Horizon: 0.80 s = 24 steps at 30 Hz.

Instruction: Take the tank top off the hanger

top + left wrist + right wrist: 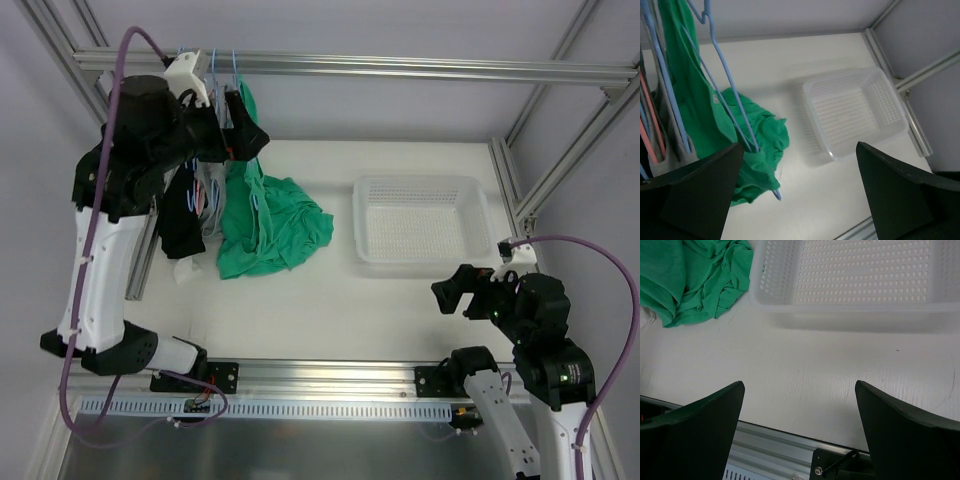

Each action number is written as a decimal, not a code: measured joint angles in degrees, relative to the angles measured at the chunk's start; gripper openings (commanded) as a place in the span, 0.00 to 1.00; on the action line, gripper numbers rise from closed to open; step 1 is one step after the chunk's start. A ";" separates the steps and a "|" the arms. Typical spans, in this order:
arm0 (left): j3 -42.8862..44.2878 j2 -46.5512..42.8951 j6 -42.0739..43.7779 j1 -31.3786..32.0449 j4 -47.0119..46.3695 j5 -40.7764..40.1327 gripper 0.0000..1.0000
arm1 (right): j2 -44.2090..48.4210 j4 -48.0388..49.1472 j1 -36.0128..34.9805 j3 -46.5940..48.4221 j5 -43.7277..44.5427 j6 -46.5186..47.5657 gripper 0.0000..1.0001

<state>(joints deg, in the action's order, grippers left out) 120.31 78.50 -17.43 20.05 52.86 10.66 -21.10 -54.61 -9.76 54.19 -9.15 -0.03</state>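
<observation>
The teal-green tank top (270, 225) hangs from the top rail, its lower part piled on the table. It still sits on the light-blue wire hanger (236, 72), hooked on the rail. In the left wrist view the hanger wires (725, 75) run down through the tank top (695, 100), and one end pokes out below the cloth. My left gripper (245, 135) is raised beside the hanger top, open and empty (800, 195). My right gripper (460, 290) is open and empty, well above the table's front right (800, 430). The tank top's edge shows in the right wrist view (700, 275).
A white perforated basket (420, 220) stands right of the tank top. A black garment (180, 225) and a grey garment (210, 200) hang left of it, with a pink-orange hanger (652, 120). Aluminium frame rails surround the table.
</observation>
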 measured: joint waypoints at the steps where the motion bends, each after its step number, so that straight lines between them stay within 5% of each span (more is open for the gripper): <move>1: 0.74 1.55 0.42 0.52 0.02 -1.60 0.97 | 0.11 0.09 0.00 -0.20 -0.20 0.13 0.99; 8: 3.65 9.77 3.19 2.97 -0.63 -12.98 0.68 | 0.72 0.24 0.00 -0.90 -2.10 0.79 0.99; 14: 3.50 13.03 4.63 3.65 -1.20 -21.40 0.64 | 1.79 0.46 0.00 -1.16 -3.13 1.16 1.00; 17: 3.50 13.84 5.20 3.65 -1.51 -23.43 0.47 | 1.81 0.61 0.00 -1.40 -3.63 1.16 1.00; 24: 3.50 16.63 6.54 3.80 -1.73 -24.85 0.30 | 1.84 1.05 0.00 -1.66 -3.82 1.16 1.00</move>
<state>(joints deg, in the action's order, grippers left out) 123.81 95.13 -10.90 23.86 51.13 -14.20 -19.27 -53.56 -9.76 52.53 -12.97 1.13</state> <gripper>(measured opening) 0.317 0.993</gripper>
